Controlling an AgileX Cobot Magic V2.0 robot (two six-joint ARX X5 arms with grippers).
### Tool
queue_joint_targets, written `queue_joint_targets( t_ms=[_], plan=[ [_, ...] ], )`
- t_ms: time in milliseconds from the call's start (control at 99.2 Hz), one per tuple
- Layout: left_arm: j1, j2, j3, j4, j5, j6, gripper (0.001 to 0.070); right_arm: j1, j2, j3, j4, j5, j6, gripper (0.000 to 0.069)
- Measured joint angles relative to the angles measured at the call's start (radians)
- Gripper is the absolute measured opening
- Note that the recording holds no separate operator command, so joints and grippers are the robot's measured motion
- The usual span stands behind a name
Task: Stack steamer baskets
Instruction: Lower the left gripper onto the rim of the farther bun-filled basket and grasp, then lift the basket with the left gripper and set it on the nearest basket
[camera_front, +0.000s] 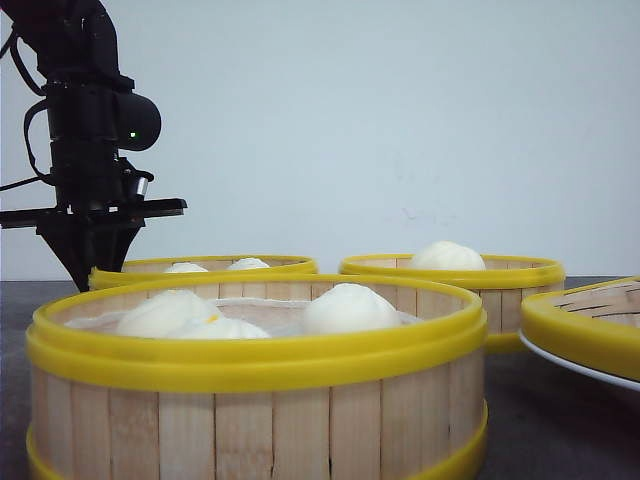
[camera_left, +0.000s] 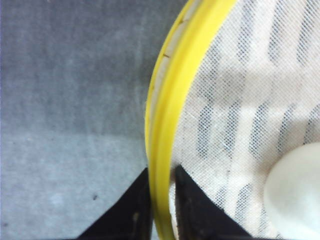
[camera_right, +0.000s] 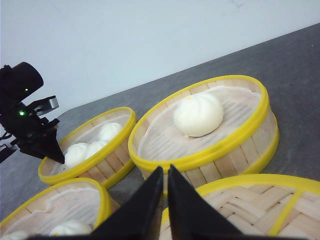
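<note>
Altogether four steamer baskets sit on the grey counter (camera_front: 560, 400). The nearest steamer basket (camera_front: 255, 400) fills the front view and serves as the landmark; it is lined with white cloth and holds three white buns (camera_front: 348, 308). Behind it and to the left stands the back-left steamer basket (camera_front: 205, 266), with two buns (camera_front: 248, 264) showing above its yellow rim. Behind the landmark and to the right is the back-right steamer basket (camera_front: 455, 272), holding a single pleated bun (camera_front: 447, 256). At the right edge, beside the landmark, a woven-top steamer basket (camera_front: 590, 318) rests on a white plate (camera_front: 575, 362); the frame cuts it off, and what it holds cannot be seen.

The left gripper (camera_left: 161, 197) is at the back-left steamer basket, its dark fingers (camera_left: 131, 212) closed on the yellow rim, one outside the wall and one inside on the cloth liner (camera_left: 250, 100). In the left wrist view a large part of one bun (camera_left: 295, 195) shows at the corner. From the front, the basket rim hides the left gripper's tips.

The right gripper (camera_right: 165, 172) hangs above the woven-top steamer basket (camera_right: 240, 210), its fingers (camera_right: 187, 210) pressed almost together with nothing between them. In that view the nearest steamer basket (camera_right: 60, 207) is cut off at the corner.
</note>
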Motion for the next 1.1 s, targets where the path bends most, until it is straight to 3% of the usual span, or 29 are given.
queue_joint_targets(
  t_ms=[333, 393, 555, 797, 1099],
  plan=[
    [0.009, 0.027, 0.33, -0.148, -0.005, 0.042, 0.0028, 0.0, 0.0, 0.0, 0.0, 0.0, 0.0, 0.0012],
    [0.011, 0.027, 0.406, -0.171, 0.015, 0.042, 0.0028, 0.0, 0.0, 0.0, 0.0, 0.0, 0.0, 0.0012],
    [0.024, 0.024, 0.531, -0.291, 0.127, 0.049, 0.0028, 0.0, 0.0, 0.0, 0.0, 0.0, 0.0, 0.0012],
    [-0.01, 0.013, 0.505, -0.35, 0.171, 0.089, 0.0028, 0.0, 0.0, 0.0, 0.0, -0.015, 0.0, 0.0012],
    [-0.15, -0.187, 0.248, -0.341, 0.167, 0.114, 0.0027, 0.0, 0.0, 0.0, -0.019, -0.072, 0.0, 0.0012]
  ],
)
